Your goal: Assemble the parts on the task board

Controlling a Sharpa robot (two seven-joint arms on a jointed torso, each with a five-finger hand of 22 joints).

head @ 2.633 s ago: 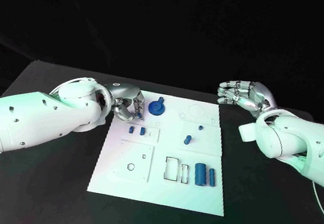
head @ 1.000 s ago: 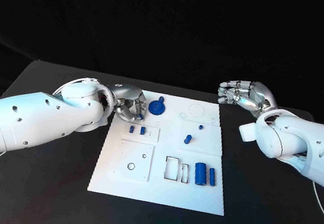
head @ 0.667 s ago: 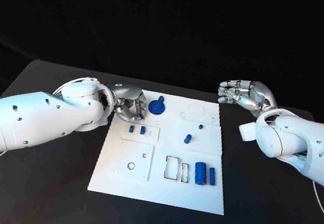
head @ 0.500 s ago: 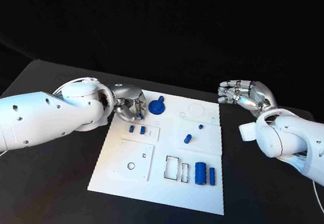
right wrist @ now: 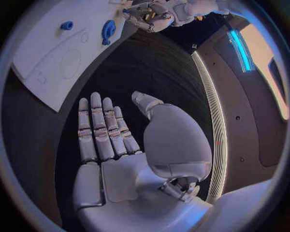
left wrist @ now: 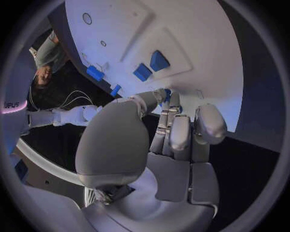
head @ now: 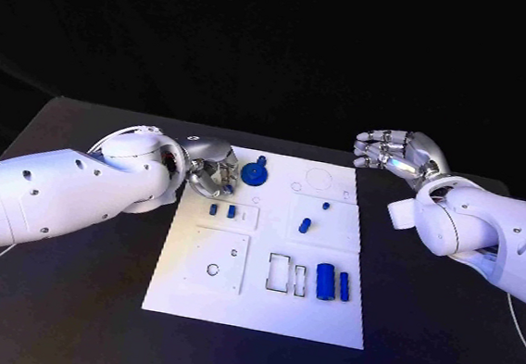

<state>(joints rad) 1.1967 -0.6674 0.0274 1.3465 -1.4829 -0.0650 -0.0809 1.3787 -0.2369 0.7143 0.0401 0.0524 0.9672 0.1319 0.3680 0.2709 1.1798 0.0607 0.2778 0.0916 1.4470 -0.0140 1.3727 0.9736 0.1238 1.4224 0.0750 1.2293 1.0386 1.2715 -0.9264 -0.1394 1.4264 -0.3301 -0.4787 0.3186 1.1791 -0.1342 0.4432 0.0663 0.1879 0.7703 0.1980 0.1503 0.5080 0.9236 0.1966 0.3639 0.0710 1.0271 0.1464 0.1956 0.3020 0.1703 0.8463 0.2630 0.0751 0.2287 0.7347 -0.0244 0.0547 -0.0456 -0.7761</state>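
My left robot hand (head: 212, 166) at task board (head: 258, 303) far-left corner, fingers curled, pinching small blue part (left wrist: 166, 93). Risk: thin pinch slips, part drops off board onto bench (head: 42, 297). My right robot hand (head: 396, 154) released, fingers spread, beyond board's far-right corner.

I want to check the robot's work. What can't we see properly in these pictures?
- What the left hand pinches: a blue speck at its fingertips in the left wrist view, mostly hidden by the fingers.
- Task board far left corner: covered by that hand in the head view.
- Small blue parts: too small to tell shapes.
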